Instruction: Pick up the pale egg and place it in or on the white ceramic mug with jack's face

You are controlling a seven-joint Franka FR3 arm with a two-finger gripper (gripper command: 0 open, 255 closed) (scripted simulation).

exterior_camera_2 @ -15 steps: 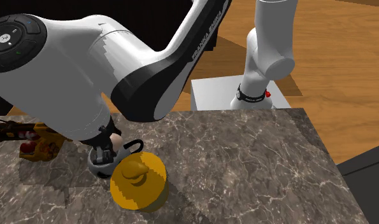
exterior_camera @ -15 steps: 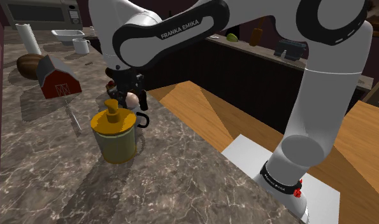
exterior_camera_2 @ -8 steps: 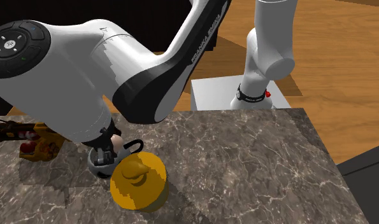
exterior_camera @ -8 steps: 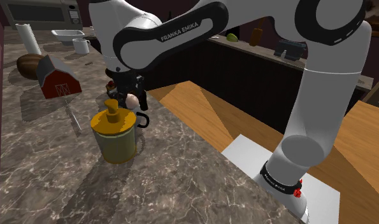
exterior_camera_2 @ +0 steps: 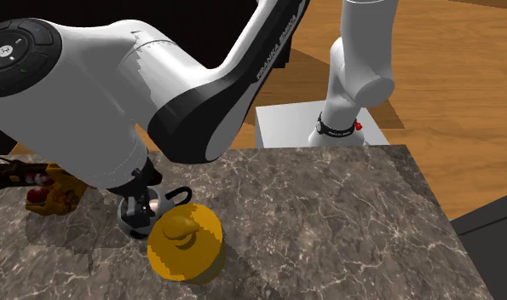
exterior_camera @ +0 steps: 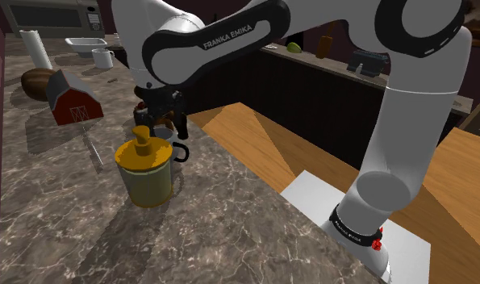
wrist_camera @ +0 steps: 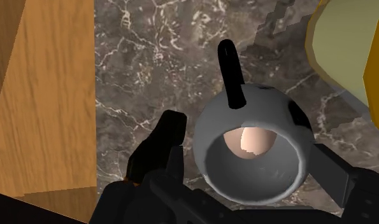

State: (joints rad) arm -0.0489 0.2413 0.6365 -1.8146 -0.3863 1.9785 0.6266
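Note:
The pale egg (wrist_camera: 248, 141) lies inside the white mug (wrist_camera: 202, 137), which stands on the marble counter with its black handle (wrist_camera: 229, 73) pointing away from my hand. My gripper (wrist_camera: 248, 159) hangs just above the mug, open, one finger on each side of it and touching nothing. In the shoulder view the gripper (exterior_camera: 160, 121) is right behind a yellow lidded canister (exterior_camera: 147, 173) that hides most of the mug; its handle (exterior_camera: 181, 151) peeks out. In the second exterior view the gripper (exterior_camera_2: 141, 200) sits over the mug (exterior_camera_2: 134, 222), beside the canister (exterior_camera_2: 185, 243).
A red barn-shaped box (exterior_camera: 71, 97), a whisk (exterior_camera: 93, 149), a brown loaf (exterior_camera: 35, 81) and a white roll (exterior_camera: 36, 48) lie further along the counter. The counter edge drops to wood floor (exterior_camera: 254, 137) on the shoulder view's right. A red and yellow object (exterior_camera_2: 47, 194) lies near the mug.
The fingers have parted and let the egg go; it has dropped from between them into the mug. The arm has barely moved.

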